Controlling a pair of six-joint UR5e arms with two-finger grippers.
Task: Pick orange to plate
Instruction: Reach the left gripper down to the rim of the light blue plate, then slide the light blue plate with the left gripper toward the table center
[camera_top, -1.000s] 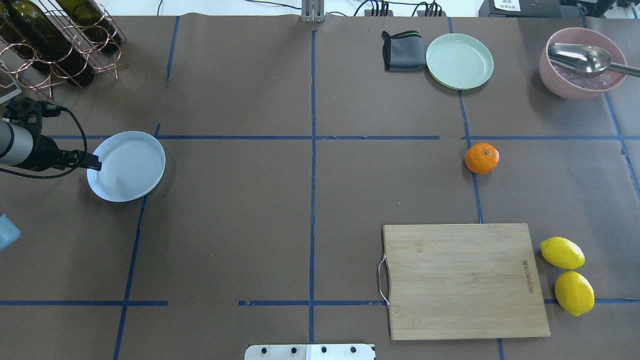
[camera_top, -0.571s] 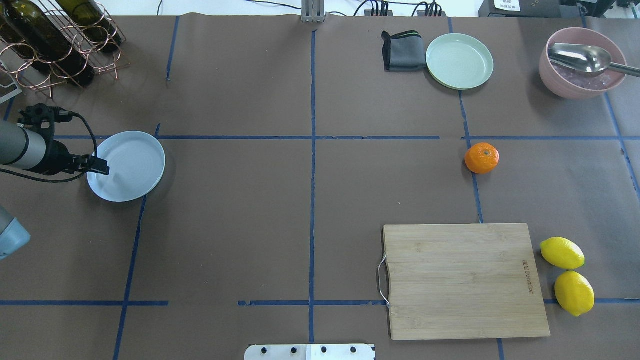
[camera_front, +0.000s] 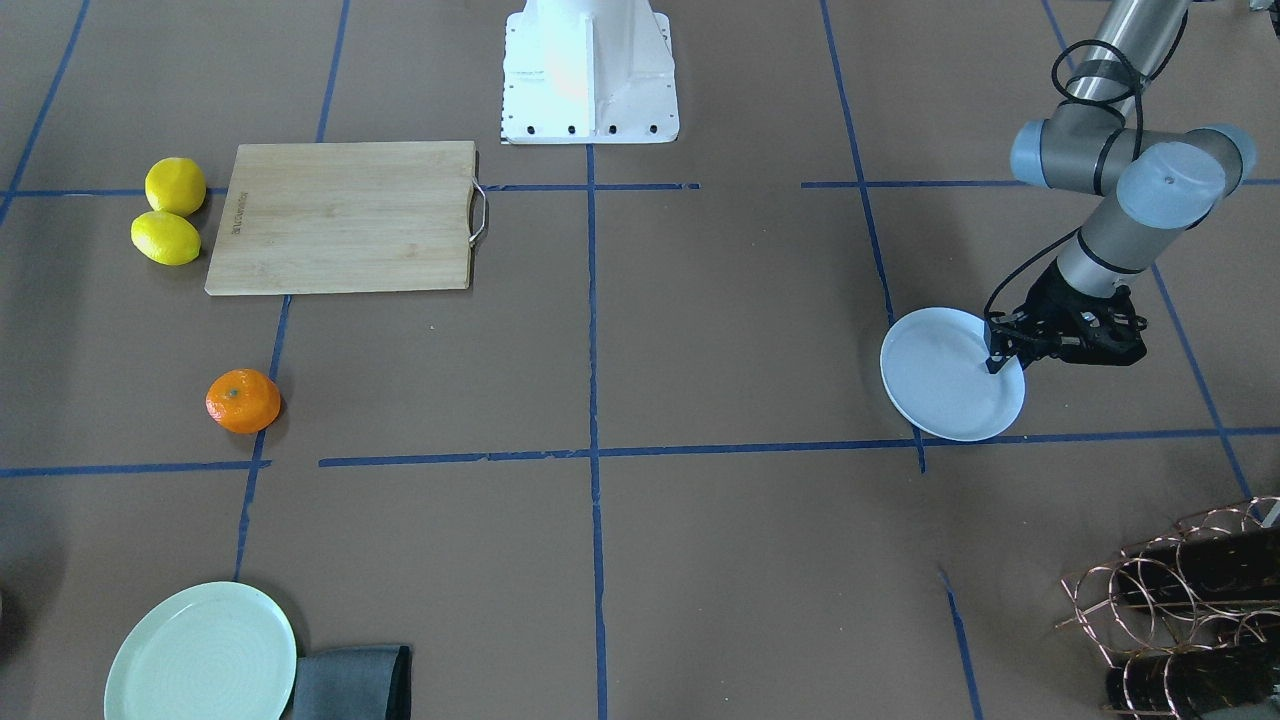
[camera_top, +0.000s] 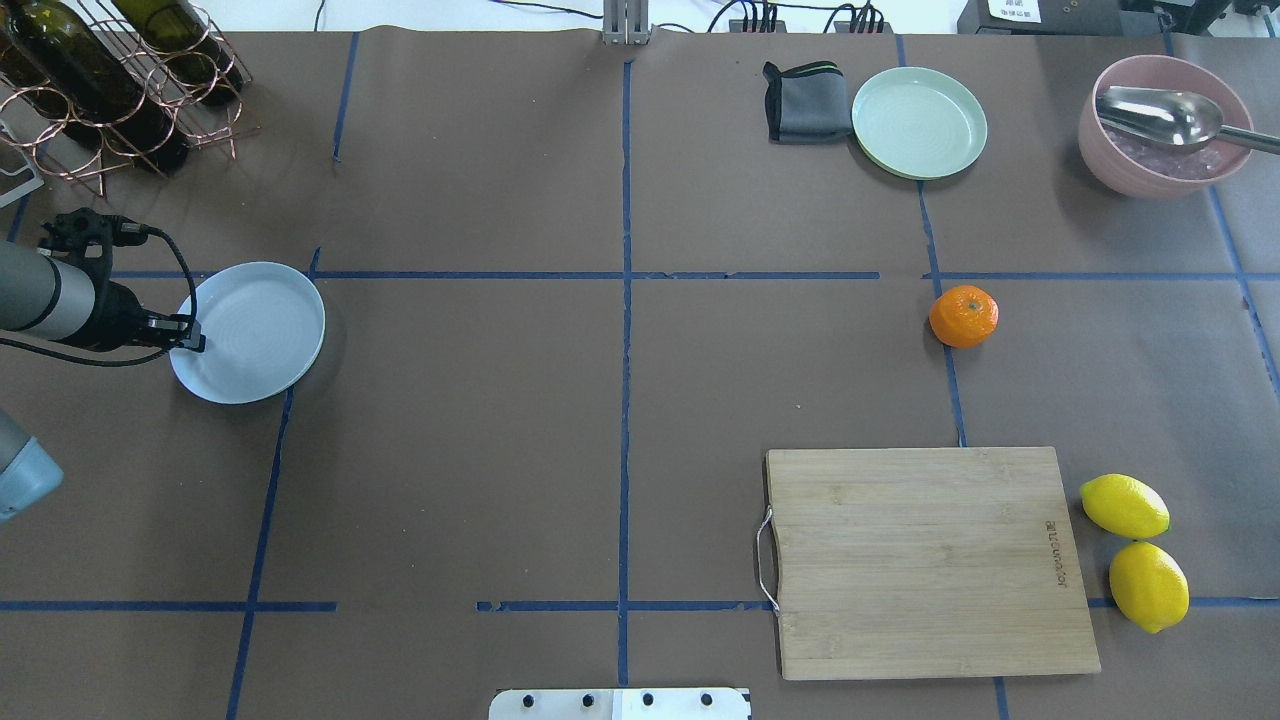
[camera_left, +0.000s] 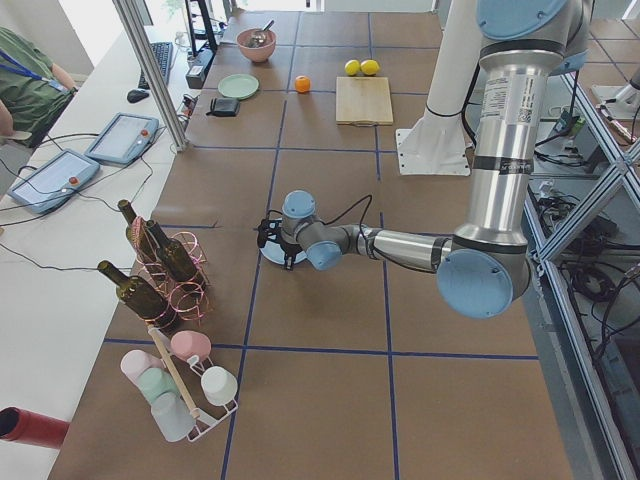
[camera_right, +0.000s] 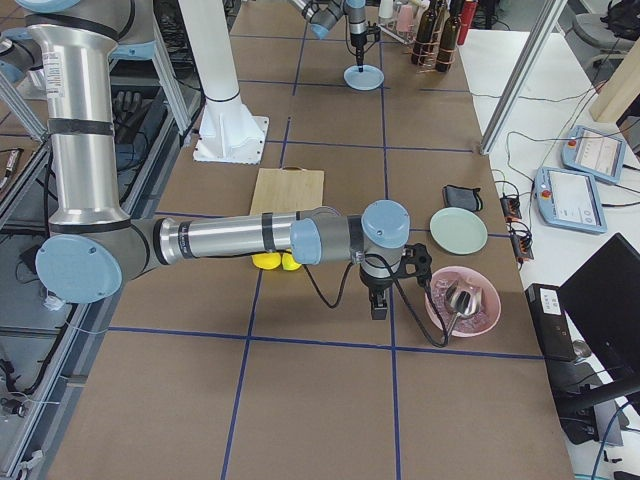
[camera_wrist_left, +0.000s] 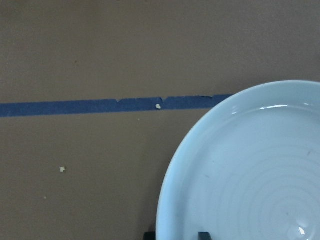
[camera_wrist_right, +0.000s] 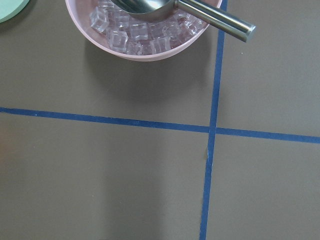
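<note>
The orange lies alone on the brown table on the right side, on a blue tape line; the front view also shows the orange. The white plate rests far to the left. My left gripper is at the plate's left rim and is still closing on it. In the left wrist view its fingertips straddle the edge of the plate. My right gripper shows only in the right side view, near the pink bowl; whether it is open or shut I cannot tell.
A pale green plate and a grey cloth sit at the back right, beside a pink bowl holding ice and a metal scoop. A wooden cutting board and two lemons are front right. A bottle rack stands back left.
My left gripper lowered to the plate's rim and began closing. The plate shifted a little left with it. The orange has not moved.
</note>
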